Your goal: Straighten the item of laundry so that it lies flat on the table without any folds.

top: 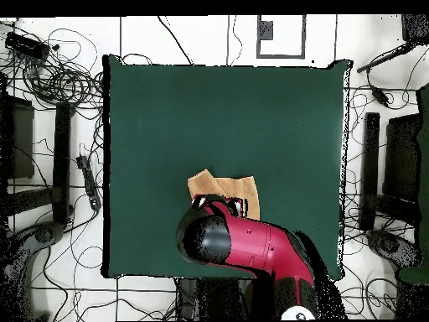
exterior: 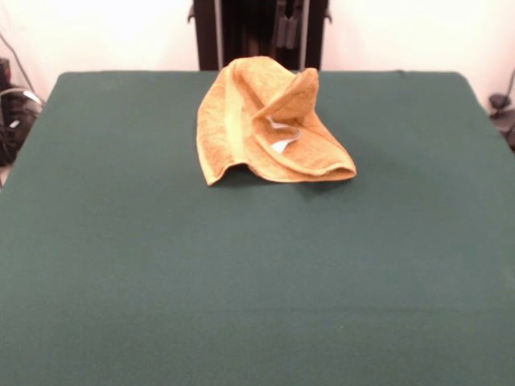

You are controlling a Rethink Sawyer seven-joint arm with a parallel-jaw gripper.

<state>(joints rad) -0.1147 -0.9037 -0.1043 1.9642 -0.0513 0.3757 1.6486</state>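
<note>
The crumpled towel (exterior: pixel 257 129) peaks upward on the table (exterior: pixel 257 281); the tool grips nothing.

You have the golden-orange terry towel (exterior: pixel 241 121) heaped up in a crumpled mound, not flat, on the dark green table (exterior: pixel 257 281). It sits toward the far edge, about midway across. Its edges curl over each other in folds, and a small white tag (exterior: pixel 283 144) shows in the hollow between them.
</note>
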